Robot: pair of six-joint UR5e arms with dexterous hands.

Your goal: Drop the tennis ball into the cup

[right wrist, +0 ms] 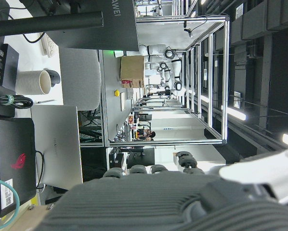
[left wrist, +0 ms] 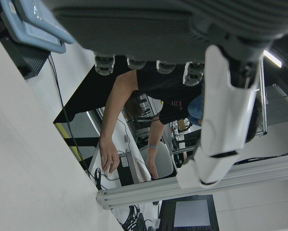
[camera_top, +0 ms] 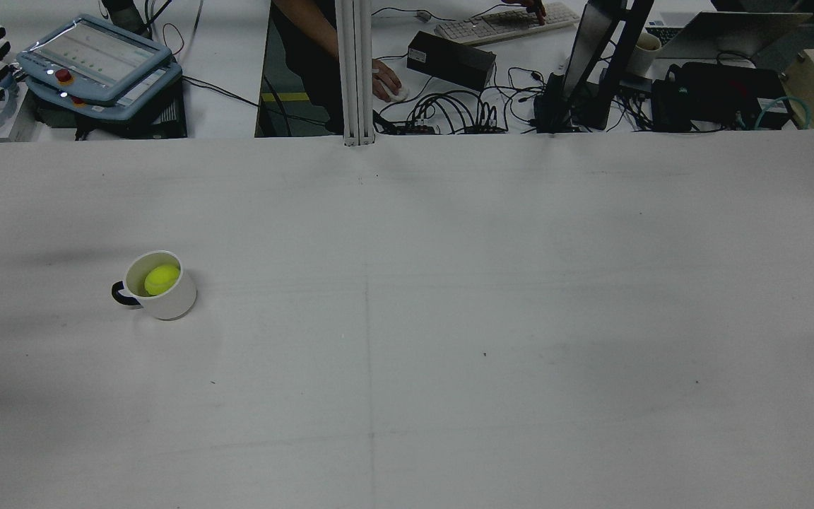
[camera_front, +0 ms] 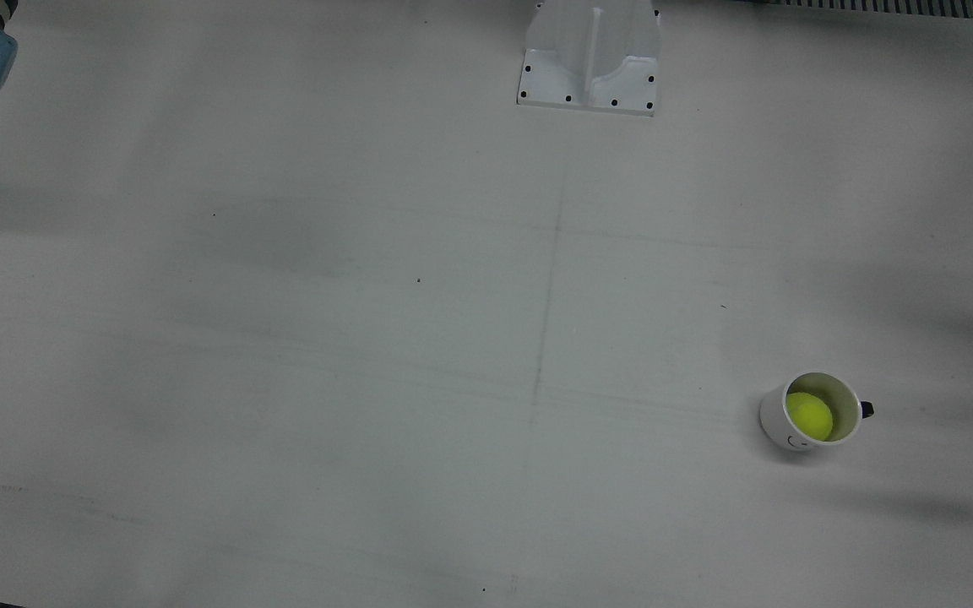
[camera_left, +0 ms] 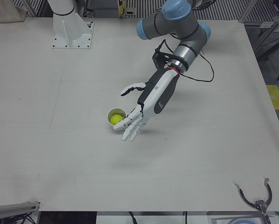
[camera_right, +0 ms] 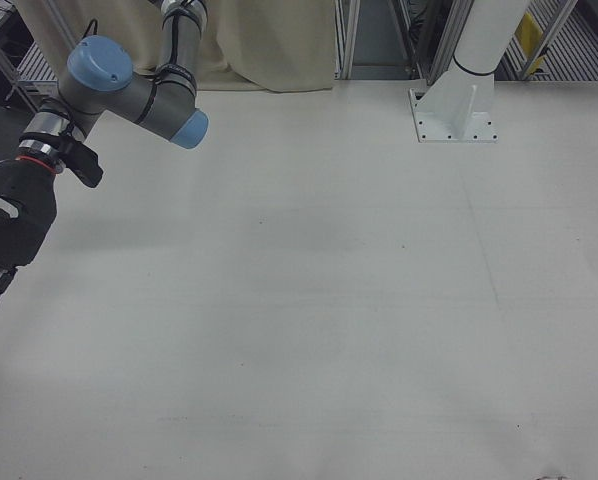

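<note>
Altogether, left to right:
Right hand [camera_right: 1, 240]: one, dark, left edge of the right-front view; finger state cannot be told.
Cup [camera_left: 115, 116]: one, white, round, centre-left.
Tennis ball [camera_left: 114, 119]: one, yellow, fuzzy, inside the cup.
Left hand [camera_left: 136, 122]: one, white, fingers spread, empty, high above the table, away from the cup.

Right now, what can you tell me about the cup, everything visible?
The cup is a white mug, ceramic by its look, with a dark handle and a small dark mark on its outer wall. It stands upright on the table, on the robot's left half, mouth open upward. The ball sits inside it. In the left-front view the left hand hangs open high above the table, clear of the rim.
</note>
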